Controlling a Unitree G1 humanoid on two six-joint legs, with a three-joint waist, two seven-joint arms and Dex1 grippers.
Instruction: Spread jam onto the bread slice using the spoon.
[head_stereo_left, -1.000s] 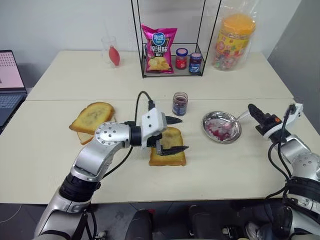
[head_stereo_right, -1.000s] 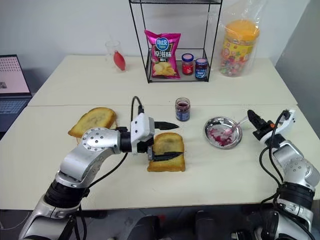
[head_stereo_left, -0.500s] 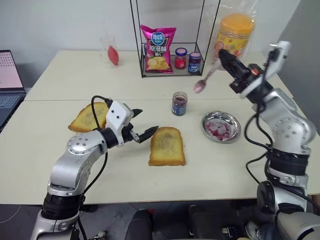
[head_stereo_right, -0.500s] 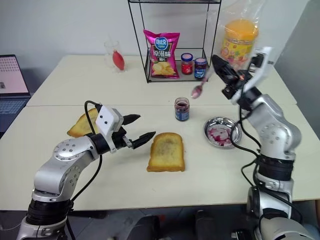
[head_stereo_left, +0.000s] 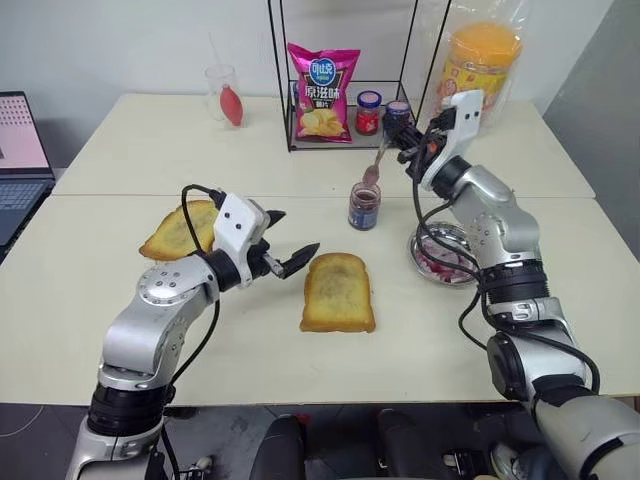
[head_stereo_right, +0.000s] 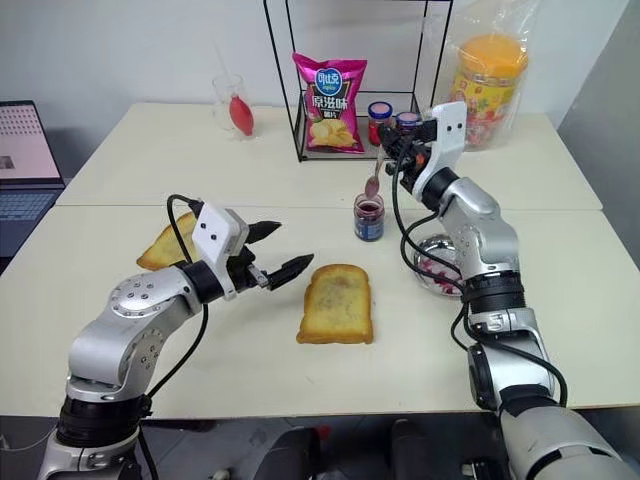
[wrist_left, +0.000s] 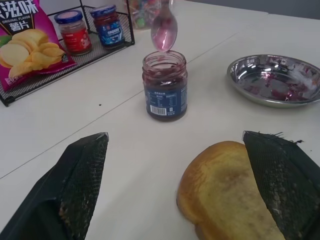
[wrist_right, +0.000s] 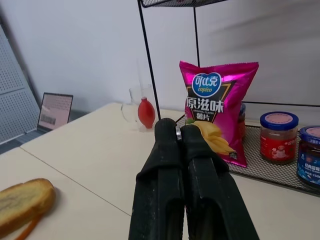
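The right gripper (head_stereo_right: 392, 148) is pinching the handle of the spoon (head_stereo_right: 374, 176) between closed fingers and dangling its bowl just above the open mouth of the jam (wrist_left: 165, 85) jar, which is standing on the table (head_stereo_left: 480, 340) between the wire rack (head_stereo_left: 340, 140) and the bread slice (head_stereo_left: 338, 291). The left gripper (head_stereo_left: 284, 245) is hovering with its fingers spread wide just beside the slice's far-left corner, gripping nothing.

The likeliest trouble from here appears to be at the jar: its mouth is narrow and nothing is steadying it, so a spoon dipping in off-centre could be catching the rim and tipping or sliding the jar. A loaded spoon travelling across to the slice could also be dripping onto the bare table. The slice is lying loose too, and spreading pressure may be pushing it along unless the open left gripper is bracing it.

The grip on the handle is hard to make out, the fingers hiding it in the right wrist view. How much jam is left in the jar is visible above its label. The steel dish (wrist_left: 276, 80), smeared red, is partly hidden behind the right arm in the head views.
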